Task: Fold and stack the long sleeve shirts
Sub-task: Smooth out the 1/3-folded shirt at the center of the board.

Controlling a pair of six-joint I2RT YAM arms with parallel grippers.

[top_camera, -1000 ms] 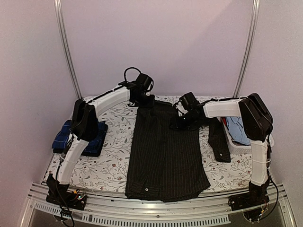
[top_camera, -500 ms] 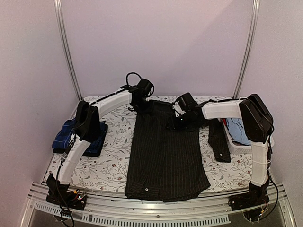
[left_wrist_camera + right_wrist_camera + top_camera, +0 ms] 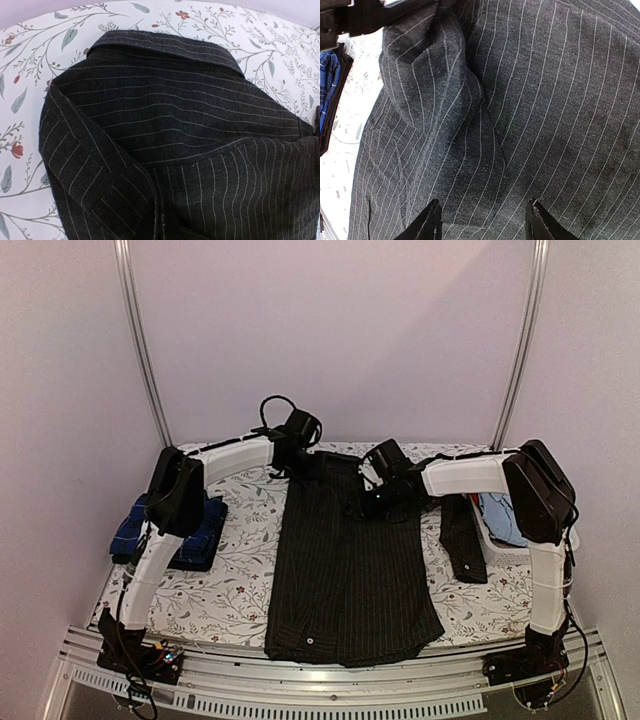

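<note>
Hem (image 3: pixel 345 645) of the black pinstripe shirt (image 3: pixel 350 560) lies nearest the arm bases, well back from both grippers. We see the shirt spread flat on the floral table (image 3: pixel 240 590), collar (image 3: pixel 165 47) at the far end. One sleeve (image 3: pixel 462 535) lies off to the right of the right gripper (image 3: pixel 383 498), beside a white basket (image 3: pixel 505 552). Navy checked shirt (image 3: pixel 195 540) sits folded, well left of and nearer than the left gripper (image 3: pixel 303 462), partly hidden by that arm's elbow. Right gripper is over the shirt's upper chest, fingers (image 3: pixel 432 222) spread apart with pinstripe cloth below them; whether they touch it we cannot tell. Left gripper is at the far-left shoulder by the collar, clamped closed on the cloth. A ridge of fabric rises up to it, just left of the right gripper.
</note>
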